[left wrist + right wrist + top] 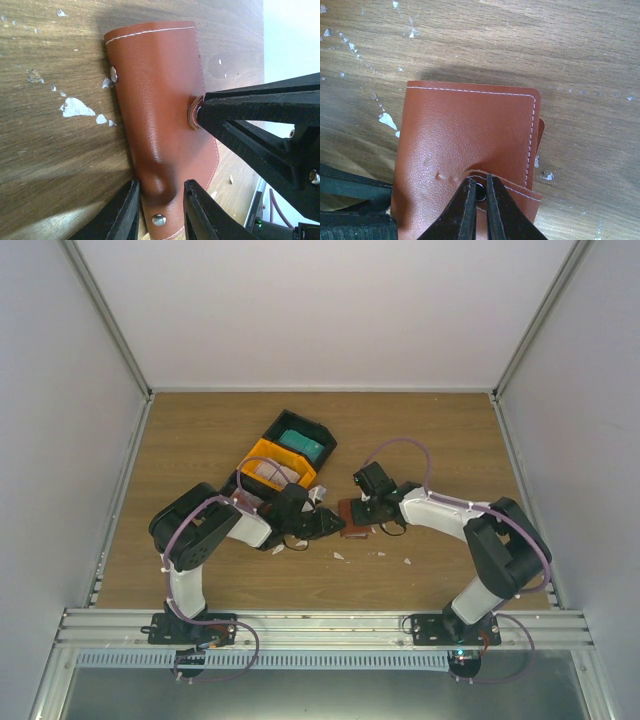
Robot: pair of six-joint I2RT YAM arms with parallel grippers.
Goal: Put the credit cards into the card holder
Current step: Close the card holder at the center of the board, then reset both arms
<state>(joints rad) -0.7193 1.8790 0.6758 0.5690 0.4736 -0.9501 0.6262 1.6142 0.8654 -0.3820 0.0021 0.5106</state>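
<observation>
Your holder (465, 130) lies flat on the counter (200, 430), about mid-width and nearer to the arm bases than to the far wall. It sits between the two tools, brown cover up. Your left tool (160, 187) comes in from the left and is clenched on the holder's left edge; the leather bulges up between its fingers (125, 215), just beside a metal snap (159, 219). Your right tool (479, 179) reaches in from the right and is pinched almost closed on the small tab (512, 187) at the holder's right edge, with the tab's snap between the fingertips. Both tools touch the holder and face each other across it.

The cards are well apart from the holder, far and to the left. A teal card (300, 446) lies in the black bin (322, 430). Pale cards (272, 472) lie in the orange bin (256, 454), which sits against the black bin's near-left side.

Your left wrist and its purple cable (243, 480) lie across the near corner of the orange bin, between the cards and the holder.

White scraps (338, 555) dot the counter just near of the holder, with more beside its left edge in the wrist views.
</observation>
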